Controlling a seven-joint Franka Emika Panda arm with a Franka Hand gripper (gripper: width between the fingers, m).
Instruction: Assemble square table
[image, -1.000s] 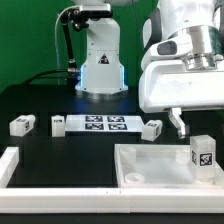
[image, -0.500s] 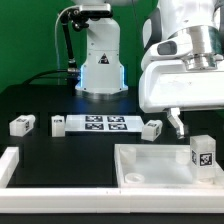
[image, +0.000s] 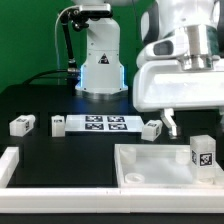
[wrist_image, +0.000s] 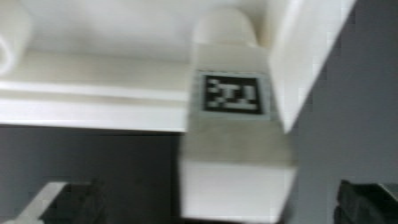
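The square table's white slab (image: 160, 166) lies at the front of the exterior view's right. One white tagged leg (image: 203, 153) stands upright on its right corner. My gripper (image: 172, 124) hangs above the slab's back edge, behind that leg, and is open. In the wrist view the same leg (wrist_image: 235, 110) runs between my dark fingertips (wrist_image: 64, 203), with a gap on each side and nothing gripped. The slab's rim (wrist_image: 89, 90) shows behind it. Three more legs lie on the black table: one (image: 152, 128) close to my finger, and two (image: 57, 125) (image: 20, 125) further left.
The marker board (image: 96, 123) lies in the middle, in front of the arm's base (image: 100, 70). A long white rail (image: 10, 162) with an upturned end runs along the front left edge.
The jaws have widened a little to mostly open. The arm has shifted slightly to the exterior view's left, away from the standing leg, which stays put.
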